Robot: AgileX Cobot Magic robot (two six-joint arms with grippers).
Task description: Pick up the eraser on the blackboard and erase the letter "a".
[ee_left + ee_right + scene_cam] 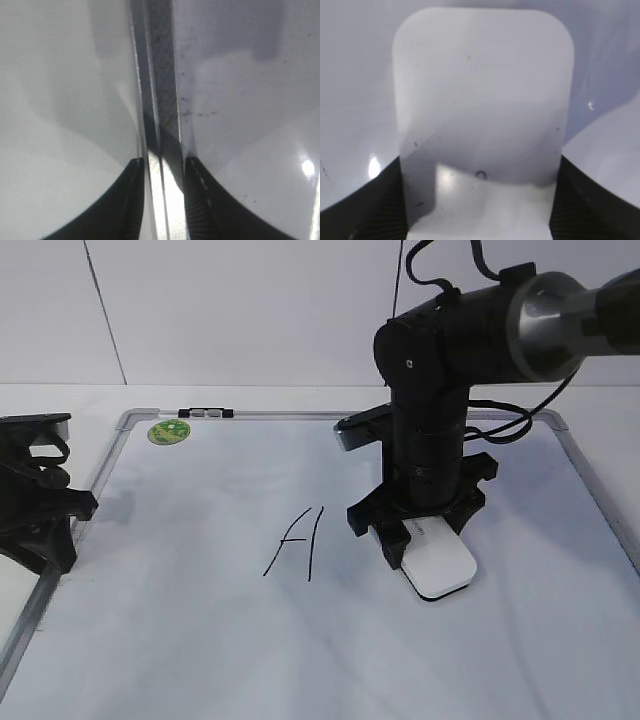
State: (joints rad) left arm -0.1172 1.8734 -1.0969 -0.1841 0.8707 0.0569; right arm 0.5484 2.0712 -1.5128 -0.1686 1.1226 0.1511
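Observation:
The white eraser (440, 565) lies flat on the blackboard (200, 640), right of centre. My right gripper (420, 535) is shut on it from above. In the right wrist view the eraser (482, 100) fills the space between the two black fingers (480, 200). A tall capital "A" (295, 540) is drawn just left of the eraser. No lowercase "a" shows in any view. My left gripper (55, 515) sits at the board's left edge, and its fingers (162, 170) are closed on the metal frame (162, 75).
A round green sticker (168, 431) and a small black-white clip (205, 413) sit at the board's far left corner. The right arm's body and cables (430, 390) stand over the board's right half. A white wall runs behind the table.

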